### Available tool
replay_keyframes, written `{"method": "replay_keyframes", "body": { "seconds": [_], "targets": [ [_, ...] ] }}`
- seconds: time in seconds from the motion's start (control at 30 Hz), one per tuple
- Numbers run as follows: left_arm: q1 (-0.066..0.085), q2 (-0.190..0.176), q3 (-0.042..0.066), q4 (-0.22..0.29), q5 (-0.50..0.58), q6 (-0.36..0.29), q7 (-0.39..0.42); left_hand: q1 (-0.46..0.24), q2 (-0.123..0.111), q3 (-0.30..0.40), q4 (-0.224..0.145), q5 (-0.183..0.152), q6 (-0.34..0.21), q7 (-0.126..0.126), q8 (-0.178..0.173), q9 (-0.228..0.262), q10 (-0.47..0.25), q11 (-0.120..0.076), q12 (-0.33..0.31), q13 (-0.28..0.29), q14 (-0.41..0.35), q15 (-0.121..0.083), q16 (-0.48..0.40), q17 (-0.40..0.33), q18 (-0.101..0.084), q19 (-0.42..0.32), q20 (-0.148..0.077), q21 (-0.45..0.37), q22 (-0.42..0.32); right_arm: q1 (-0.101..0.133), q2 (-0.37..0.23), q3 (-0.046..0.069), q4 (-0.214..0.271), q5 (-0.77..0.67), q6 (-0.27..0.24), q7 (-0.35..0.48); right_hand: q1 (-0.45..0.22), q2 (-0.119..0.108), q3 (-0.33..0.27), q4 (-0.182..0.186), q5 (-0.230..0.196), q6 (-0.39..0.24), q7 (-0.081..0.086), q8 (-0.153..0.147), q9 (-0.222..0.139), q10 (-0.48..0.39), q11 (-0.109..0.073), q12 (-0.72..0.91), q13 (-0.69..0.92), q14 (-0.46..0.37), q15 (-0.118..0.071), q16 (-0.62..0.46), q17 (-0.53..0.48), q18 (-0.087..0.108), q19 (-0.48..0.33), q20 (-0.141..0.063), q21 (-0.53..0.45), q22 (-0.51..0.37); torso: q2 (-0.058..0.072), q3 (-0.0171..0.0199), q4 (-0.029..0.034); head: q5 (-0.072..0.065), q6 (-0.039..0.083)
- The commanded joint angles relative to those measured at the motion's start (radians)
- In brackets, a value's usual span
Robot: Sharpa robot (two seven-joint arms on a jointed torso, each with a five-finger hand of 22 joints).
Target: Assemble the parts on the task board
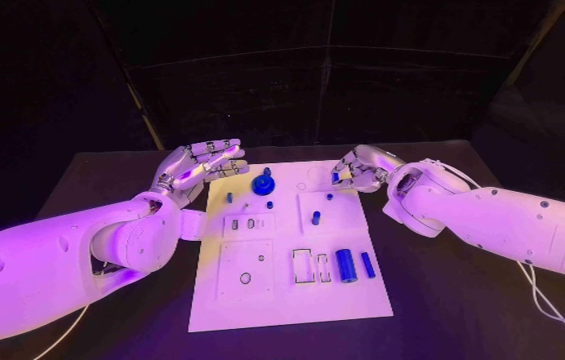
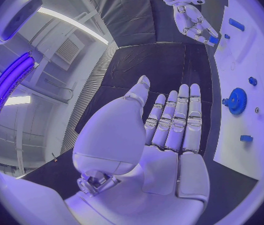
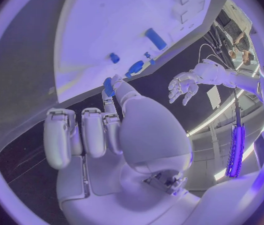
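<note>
While both arms hover at the far end of the white board (image 1: 288, 295) on the desk (image 1: 117, 172), the left robot hand (image 1: 202, 166) hangs off the board's left edge, fingers straight and apart, holding nothing. Just right of it a blue gear (image 1: 264, 184) sits on the board, with small blue pegs (image 1: 316, 218) further along and a blue cylinder (image 1: 345, 265) nearer the robot. These parts look light, stiff and smooth, so I'd guess they slip easily; the gear's rim seems the place to pinch. At the board's right edge, the right robot hand (image 1: 357, 169) pinches a small blue piece (image 3: 109, 86) at its fingertips. That piece's shape is too covered to tell.
</note>
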Motion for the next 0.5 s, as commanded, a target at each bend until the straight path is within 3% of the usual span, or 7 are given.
{"method": "replay_keyframes", "body": {
  "seconds": [0.03,0.13,0.23,0.4,0.5],
  "targets": [
    [0.002,0.0,0.001,-0.004,-0.002,0.012,0.005,-0.001,0.01,0.001,-0.01,0.0,0.003,0.043,-0.005,-0.001,-0.004,0.005,-0.007,-0.001,-0.001,0.002,-0.006,-0.001,0.002,0.004,0.005,-0.005,-0.001,0.004,0.014,0.001,0.045,-0.032,-0.027,-0.048,-0.001,0.003,0.009,-0.001,0.004,0.003,0.001,-0.005,0.001,0.098,-0.005,0.002,0.25,0.058,-0.007,0.005,0.031,-0.01,0.04,-0.007,0.006,0.13,-0.002,-0.0031,0.0041,0.009,-0.006],
    [0.002,0.002,0.001,-0.011,-0.002,0.013,0.005,-0.001,0.01,0.001,-0.01,0.0,0.003,0.043,-0.005,-0.001,-0.004,0.005,-0.007,-0.001,-0.001,0.002,-0.006,-0.001,0.002,0.004,0.005,-0.005,-0.001,0.004,0.039,0.001,0.075,-0.047,-0.026,-0.072,0.0,0.003,0.01,-0.002,0.005,0.002,0.001,-0.006,0.0,0.098,-0.005,0.001,0.25,0.058,-0.007,0.005,0.031,-0.01,0.04,-0.007,0.006,0.13,-0.004,-0.0057,0.0062,0.017,-0.009],
    [0.002,0.005,0.001,-0.018,-0.002,0.014,0.005,-0.001,0.01,0.001,-0.01,0.0,0.003,0.043,-0.005,-0.001,-0.004,0.005,-0.007,-0.001,-0.001,0.002,-0.006,-0.001,0.002,0.004,0.005,-0.005,-0.001,0.005,0.072,0.001,0.088,-0.059,-0.022,-0.093,0.001,0.002,0.013,-0.005,0.007,0.002,0.001,-0.009,0.0,0.098,-0.005,0.001,0.25,0.058,-0.007,0.005,0.031,-0.01,0.04,-0.007,0.006,0.129,-0.004,-0.0047,0.0054,0.026,-0.014],
    [0.002,0.007,0.001,-0.026,-0.002,0.013,0.006,-0.001,0.01,0.001,-0.01,0.0,0.003,0.043,-0.005,-0.001,-0.004,0.005,-0.007,-0.001,-0.001,0.002,-0.006,-0.001,0.002,0.004,0.005,-0.005,-0.001,0.005,0.146,0.0,0.08,-0.071,-0.004,-0.13,0.001,0.002,0.013,-0.005,0.007,0.002,0.001,-0.009,0.0,0.098,-0.005,0.001,0.25,0.058,-0.007,0.005,0.031,-0.01,0.04,-0.007,0.006,0.129,-0.004,-0.0054,0.004,0.04,-0.018],
    [0.003,0.008,0.001,-0.029,-0.002,0.014,0.006,-0.001,0.01,0.001,-0.01,0.0,0.003,0.043,-0.005,-0.001,-0.004,0.005,-0.007,-0.001,-0.001,0.002,-0.006,-0.001,0.002,0.004,0.005,-0.005,-0.001,0.004,0.185,0.0,0.067,-0.08,0.007,-0.146,0.001,0.001,0.015,-0.007,0.008,0.001,0.002,-0.01,0.0,0.096,-0.004,-0.001,0.247,0.058,-0.007,0.005,0.031,-0.01,0.04,-0.007,0.006,0.129,-0.004,-0.0063,0.0063,0.043,-0.02]
  ]
}}
